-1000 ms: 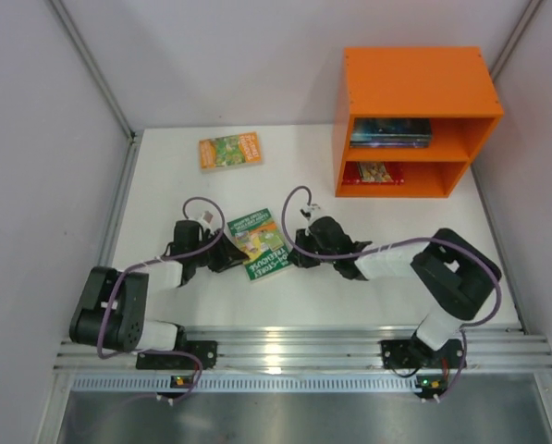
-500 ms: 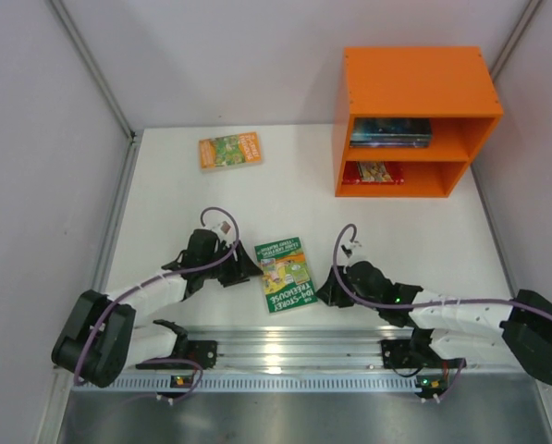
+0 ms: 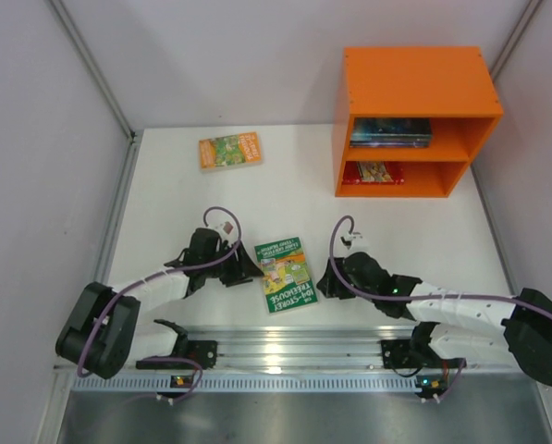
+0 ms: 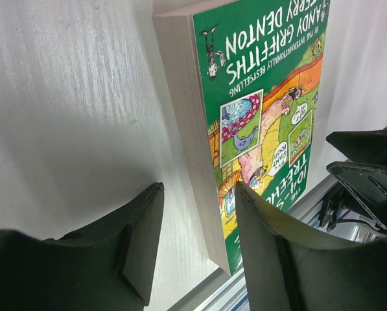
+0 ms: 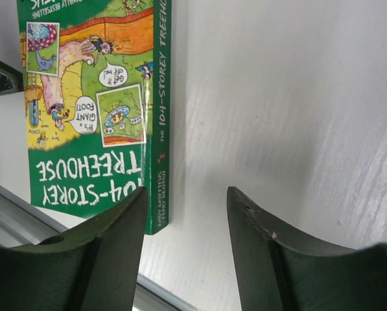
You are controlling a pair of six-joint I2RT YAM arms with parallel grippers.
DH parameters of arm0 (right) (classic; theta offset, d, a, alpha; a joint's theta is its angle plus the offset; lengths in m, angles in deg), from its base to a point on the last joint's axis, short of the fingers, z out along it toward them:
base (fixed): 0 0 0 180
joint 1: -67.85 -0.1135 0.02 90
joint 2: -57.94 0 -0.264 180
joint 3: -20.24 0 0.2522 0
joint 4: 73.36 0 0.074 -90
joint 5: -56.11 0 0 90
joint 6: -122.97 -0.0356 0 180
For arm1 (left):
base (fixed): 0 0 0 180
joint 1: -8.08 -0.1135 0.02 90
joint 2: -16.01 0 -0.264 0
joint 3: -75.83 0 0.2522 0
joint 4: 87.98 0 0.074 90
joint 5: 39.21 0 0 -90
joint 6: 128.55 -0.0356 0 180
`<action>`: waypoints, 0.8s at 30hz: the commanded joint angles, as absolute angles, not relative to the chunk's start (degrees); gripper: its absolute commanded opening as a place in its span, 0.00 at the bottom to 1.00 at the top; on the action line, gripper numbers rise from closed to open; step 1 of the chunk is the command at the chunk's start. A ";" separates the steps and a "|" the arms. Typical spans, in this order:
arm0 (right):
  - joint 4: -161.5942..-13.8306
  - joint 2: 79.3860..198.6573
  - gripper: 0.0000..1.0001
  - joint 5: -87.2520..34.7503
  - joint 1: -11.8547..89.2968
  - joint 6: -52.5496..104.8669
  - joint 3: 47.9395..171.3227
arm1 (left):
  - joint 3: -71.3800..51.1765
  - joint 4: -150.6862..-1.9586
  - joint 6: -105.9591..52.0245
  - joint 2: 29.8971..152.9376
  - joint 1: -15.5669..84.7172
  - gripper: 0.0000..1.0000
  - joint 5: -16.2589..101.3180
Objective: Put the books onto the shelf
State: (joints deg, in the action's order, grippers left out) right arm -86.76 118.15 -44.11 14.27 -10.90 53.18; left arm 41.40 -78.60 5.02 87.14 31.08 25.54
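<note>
**Green paperback waits between two open claws**

The green Treehouse paperback (image 3: 286,275) lies flat on the worktop (image 3: 165,203). The left claw (image 3: 251,268) sits just left of it and the right claw (image 3: 325,277) just right, both with jaws apart and holding nothing. The orange shelf (image 3: 414,83) stands well beyond it, to the right. The step in hand looks like picking this book up. One claw must next pinch an edge and lift.

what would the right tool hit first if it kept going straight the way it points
Most likely the bare table beside the green book, along its spine; one finger overlaps the book's near corner and might catch it. Depth is hard to judge.
</note>
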 commanded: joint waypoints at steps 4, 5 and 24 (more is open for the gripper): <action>-85.71 122.44 0.53 -42.78 15.64 -6.93 59.22 | 41.85 -82.47 5.13 92.55 31.28 0.51 25.39; -85.54 123.15 0.54 -42.25 16.08 -6.84 59.48 | 41.59 -82.83 4.96 93.35 31.28 0.50 25.13; -73.59 131.93 0.71 -37.23 21.08 -16.31 55.09 | 40.27 -100.48 7.33 121.11 28.38 0.00 16.08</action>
